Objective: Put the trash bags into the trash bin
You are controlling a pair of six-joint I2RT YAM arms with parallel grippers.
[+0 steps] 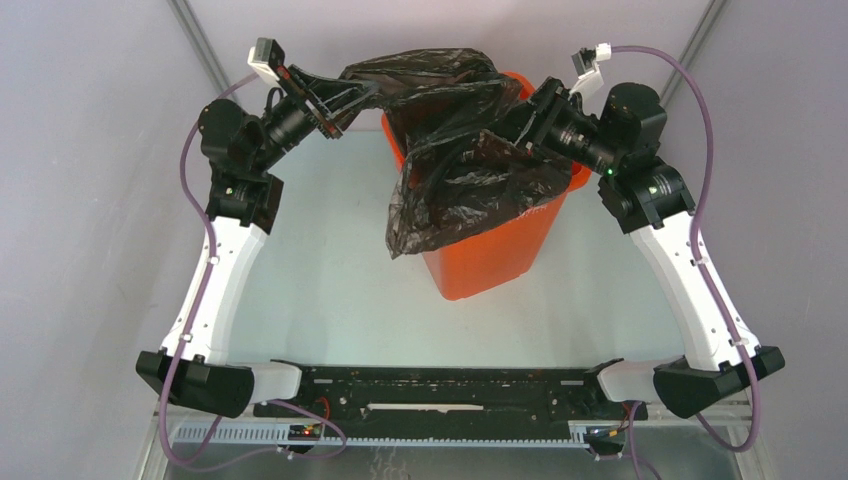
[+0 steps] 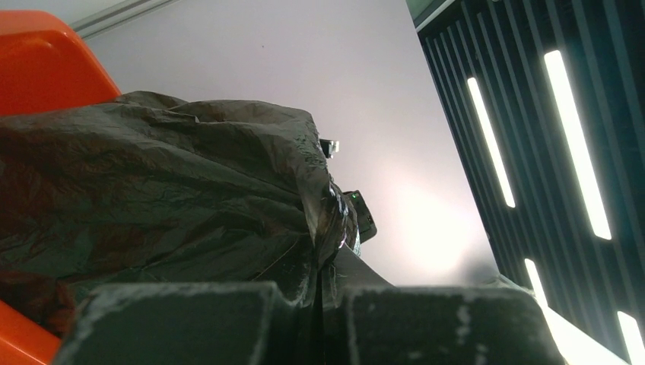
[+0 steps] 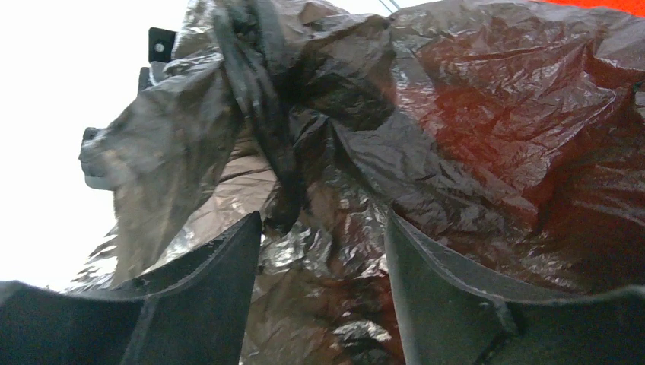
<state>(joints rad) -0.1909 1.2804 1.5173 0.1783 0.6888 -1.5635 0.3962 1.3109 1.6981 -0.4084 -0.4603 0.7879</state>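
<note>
The orange trash bin (image 1: 485, 255) stands mid-table. The black trash bag (image 1: 455, 130) is draped over its mouth and hangs down its front left side. My left gripper (image 1: 335, 105) is raised left of the bin and shut on a stretched corner of the bag. In the left wrist view the film (image 2: 152, 190) is pinched between the closed jaws (image 2: 328, 300), with the bin rim (image 2: 38, 61) at the upper left. My right gripper (image 1: 512, 125) is over the bin's right rim, against the bag. In the right wrist view its fingers (image 3: 323, 228) are spread apart, with crumpled film (image 3: 456, 114) in front of them.
Grey walls enclose the table on the left, right and back. The arms' base rail (image 1: 450, 385) runs along the near edge. Purple cables (image 1: 700, 110) loop beside each arm. The pale table surface (image 1: 320, 280) surrounds the bin.
</note>
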